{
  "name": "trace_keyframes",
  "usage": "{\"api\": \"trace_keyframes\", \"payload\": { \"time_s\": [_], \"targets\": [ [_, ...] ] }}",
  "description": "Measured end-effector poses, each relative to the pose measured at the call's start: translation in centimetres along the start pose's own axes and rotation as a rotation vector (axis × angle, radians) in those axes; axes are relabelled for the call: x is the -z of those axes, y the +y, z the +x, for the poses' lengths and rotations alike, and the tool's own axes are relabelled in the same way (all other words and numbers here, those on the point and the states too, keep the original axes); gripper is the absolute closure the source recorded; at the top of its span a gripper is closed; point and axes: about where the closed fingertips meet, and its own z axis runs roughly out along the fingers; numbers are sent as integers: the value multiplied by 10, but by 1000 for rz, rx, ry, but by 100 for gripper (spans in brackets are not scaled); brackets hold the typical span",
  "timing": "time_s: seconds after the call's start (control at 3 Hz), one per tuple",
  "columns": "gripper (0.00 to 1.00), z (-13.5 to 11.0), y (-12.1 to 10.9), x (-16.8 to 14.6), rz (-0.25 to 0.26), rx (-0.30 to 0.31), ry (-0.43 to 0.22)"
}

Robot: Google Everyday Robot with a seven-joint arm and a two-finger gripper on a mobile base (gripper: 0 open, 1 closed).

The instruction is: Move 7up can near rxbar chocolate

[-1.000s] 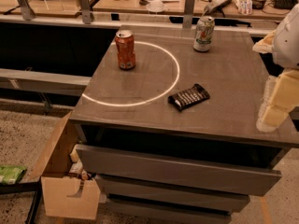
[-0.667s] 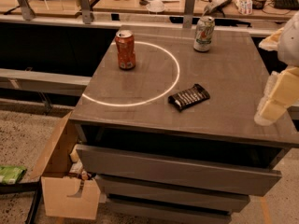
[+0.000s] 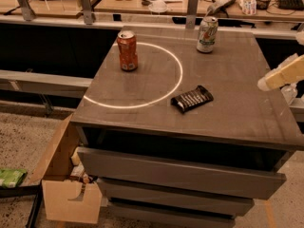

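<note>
The 7up can [image 3: 207, 34], silver-white with green markings, stands upright at the far right of the grey cabinet top [image 3: 237, 80]. The rxbar chocolate [image 3: 192, 99], a flat black bar with light lettering, lies nearer the front middle, well apart from the can. My gripper [image 3: 281, 75] shows as a pale part at the right edge of the view. It hangs above the cabinet's right edge, to the right of the bar and nearer than the can, and touches neither.
An orange-red can [image 3: 127, 50] stands at the far left, inside a white circle line [image 3: 178, 75] marked on the top. Drawers [image 3: 180, 172] are below the top. An open cardboard box [image 3: 71, 194] sits on the floor at lower left. A cluttered desk [image 3: 156, 4] runs behind.
My gripper has moved toward the far side of the view. The cans and the bar have not moved.
</note>
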Motion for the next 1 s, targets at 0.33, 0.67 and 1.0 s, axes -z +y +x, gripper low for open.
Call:
{"api": "trace_keyframes", "payload": {
  "time_s": [0.33, 0.67, 1.0],
  "targets": [
    [0, -7, -36, -21, 58, -109, -151],
    [0, -10, -42, -25, 75, -119, -172],
    [0, -11, -40, -31, 69, -146, -183]
  ]
}}
